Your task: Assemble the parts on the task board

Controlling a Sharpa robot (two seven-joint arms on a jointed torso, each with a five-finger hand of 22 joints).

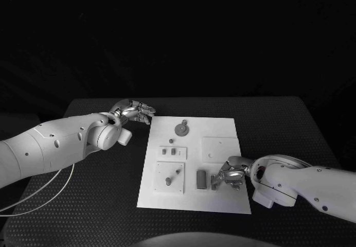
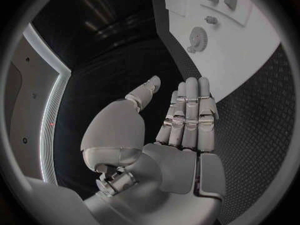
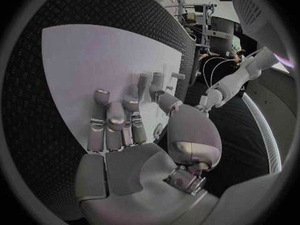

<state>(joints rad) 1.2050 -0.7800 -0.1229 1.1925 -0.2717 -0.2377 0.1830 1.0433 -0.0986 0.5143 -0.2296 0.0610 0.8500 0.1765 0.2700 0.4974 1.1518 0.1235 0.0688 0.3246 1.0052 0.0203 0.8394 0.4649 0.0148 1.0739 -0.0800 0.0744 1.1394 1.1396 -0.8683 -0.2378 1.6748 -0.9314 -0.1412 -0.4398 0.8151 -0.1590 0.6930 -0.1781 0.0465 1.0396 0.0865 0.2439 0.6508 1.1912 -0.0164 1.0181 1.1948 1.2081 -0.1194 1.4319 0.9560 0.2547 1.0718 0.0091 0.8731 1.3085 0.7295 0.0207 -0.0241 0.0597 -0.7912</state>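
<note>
On the black counter (image 1: 89,206) lies the white board (image 1: 194,164), grey parts (image 1: 201,179) on it. The left hand (image 1: 135,111) waits beside its far corner, fingers (image 2: 190,110) straight, empty. The right hand (image 1: 231,176) reaches near-edge parts; grip unclear. Best descend slowly, aligned.

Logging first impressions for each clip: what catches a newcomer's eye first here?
The white board in the middle of the black table, dotted with small grey parts. The right robot hand hovers over the board's near right part; the left robot hand hovers open off its far left corner.
</note>
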